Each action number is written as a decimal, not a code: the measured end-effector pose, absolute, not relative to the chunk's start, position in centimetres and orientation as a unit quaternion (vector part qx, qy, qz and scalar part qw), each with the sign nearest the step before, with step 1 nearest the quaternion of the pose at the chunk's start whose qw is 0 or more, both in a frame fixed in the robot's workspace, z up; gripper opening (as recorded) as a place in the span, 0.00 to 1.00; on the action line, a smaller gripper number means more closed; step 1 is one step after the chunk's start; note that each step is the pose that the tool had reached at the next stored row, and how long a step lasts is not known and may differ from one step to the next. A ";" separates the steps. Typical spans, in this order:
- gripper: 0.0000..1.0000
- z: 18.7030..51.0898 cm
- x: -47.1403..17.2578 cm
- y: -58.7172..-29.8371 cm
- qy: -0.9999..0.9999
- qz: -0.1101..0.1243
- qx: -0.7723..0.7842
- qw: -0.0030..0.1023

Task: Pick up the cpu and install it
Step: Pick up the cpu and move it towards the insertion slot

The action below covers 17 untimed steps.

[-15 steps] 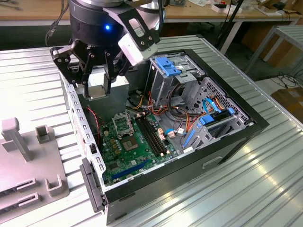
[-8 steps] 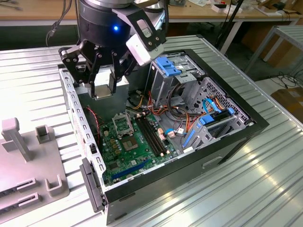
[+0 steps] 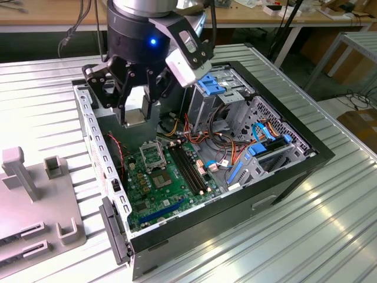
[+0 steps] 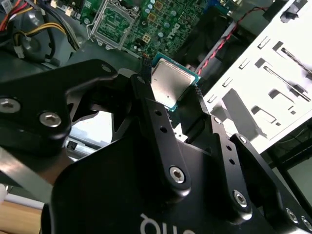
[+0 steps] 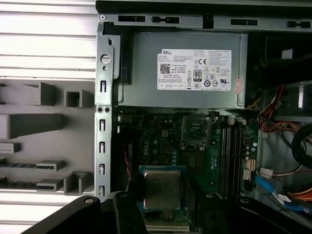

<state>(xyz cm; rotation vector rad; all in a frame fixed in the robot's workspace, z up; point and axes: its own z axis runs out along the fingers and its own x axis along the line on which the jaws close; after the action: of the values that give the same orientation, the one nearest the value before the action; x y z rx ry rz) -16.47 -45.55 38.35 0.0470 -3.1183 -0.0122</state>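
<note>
My gripper (image 3: 136, 115) hangs over the open computer case (image 3: 306, 154), shut on the cpu (image 3: 134, 117), a small square chip with a silvery face and green rim. Both wrist views show the cpu (image 4: 170, 82) (image 5: 162, 187) pinched by its edges between the black fingers (image 4: 156, 117). It is held in the air above the green motherboard (image 3: 171, 194). The square metal-framed socket (image 3: 151, 154) (image 5: 196, 130) (image 4: 113, 22) lies a little farther along the board, open and with nothing in it.
A grey power supply (image 5: 187, 68) fills one end of the case. Memory slots (image 3: 189, 169), coloured cables (image 3: 227, 147) and blue-tabbed drive bays (image 3: 215, 87) crowd the exterior view's right. A grey fixture block (image 3: 35, 194) sits outside the case on the ribbed table (image 3: 294, 236).
</note>
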 end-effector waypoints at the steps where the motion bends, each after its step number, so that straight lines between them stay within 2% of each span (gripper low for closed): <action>1: 0.47 38.3 -16.2 -45.6 -1.000 -0.004 0.015 0.011; 17: 0.47 37.4 -12.5 -45.6 -1.000 -0.003 0.015 0.008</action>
<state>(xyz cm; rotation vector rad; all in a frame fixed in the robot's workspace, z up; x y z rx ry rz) -12.54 -45.56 37.36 0.0463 -3.1246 -0.0098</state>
